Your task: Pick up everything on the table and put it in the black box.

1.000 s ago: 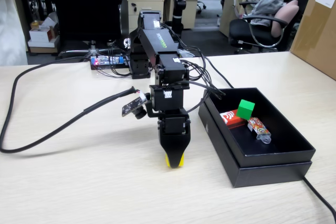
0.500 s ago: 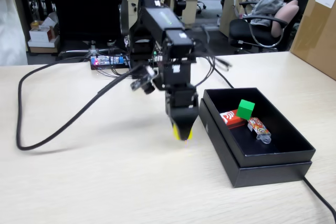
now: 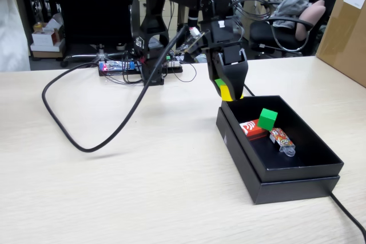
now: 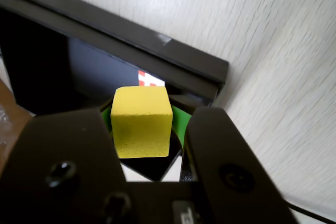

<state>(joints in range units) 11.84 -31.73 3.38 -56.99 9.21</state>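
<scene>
- While the yellow cube (image 4: 142,121) sits clamped between the two dark jaws of the claw (image 3: 227,92), the arm has swung up and across from the bare middle of the counter (image 3: 114,198), where it hung low a second ago, to a spot above the far-left corner of the black box (image 3: 297,178) as the fixed view shows it.
- In the wrist view the cube fills the gap between the jaws, its side faces against them, with the box wall and dark interior directly beyond it; the claw is clenched on the cube, not released.
- Inside the box the red oblong block (image 3: 253,128) lies flat on the floor, with the green cube (image 3: 267,119) at its far end and looking propped on it. A small orange-patterned packet (image 3: 282,140) lies just beside them.
- No loose block shows on the counter, so this cube is, by my reading, the last item to go in.
- That puts the task near its end: the carry looks almost complete, and what remains is a short move further over the open interior, then letting go.
- One risk: dropped from this corner, the cube could strike the rim and bounce out.
</scene>
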